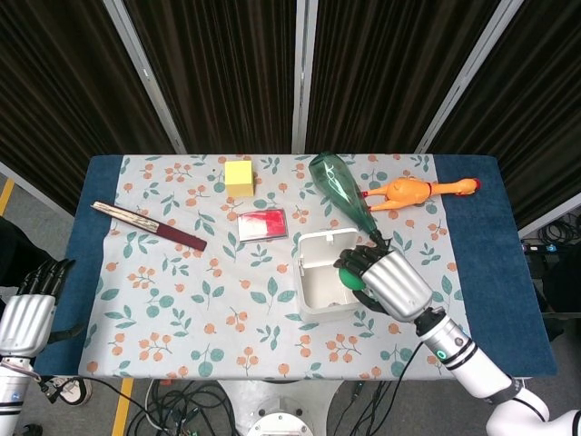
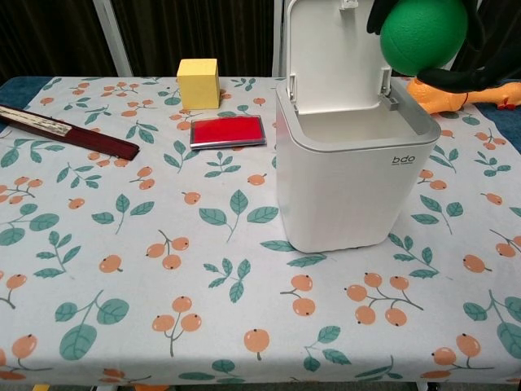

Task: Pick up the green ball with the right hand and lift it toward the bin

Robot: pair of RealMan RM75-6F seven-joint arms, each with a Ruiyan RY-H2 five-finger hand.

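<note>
Your left hand [image 1: 29, 313] hangs off the left edge of the table [image 1: 513, 254], its dark fingers spread apart and holding nothing. Moving inward along the floral cloth [image 1: 182, 291], you have a closed folding fan [image 1: 148, 225] lying at a slant, then a yellow block [image 1: 240, 177] near the far edge, and a flat red case [image 1: 262, 224] in front of it. Next comes the white bin [image 2: 350, 175], its lid [image 2: 342, 49] flipped up at the back and its mouth open. A green glass bottle [image 1: 342, 193] lies on its side behind the bin, neck pointing toward your right hand [image 1: 386, 280]. That hand sits above the bin's right side with its dark fingers wrapped around the green ball [image 2: 423, 34]; in the chest view the ball hangs clear of the table, above the bin's right rear corner and in front of the raised lid. In the head view a good part of the ball shows between the fingers and thumb. Farther right, an orange rubber chicken [image 1: 419, 192] lies on the cloth near the far edge.
</note>
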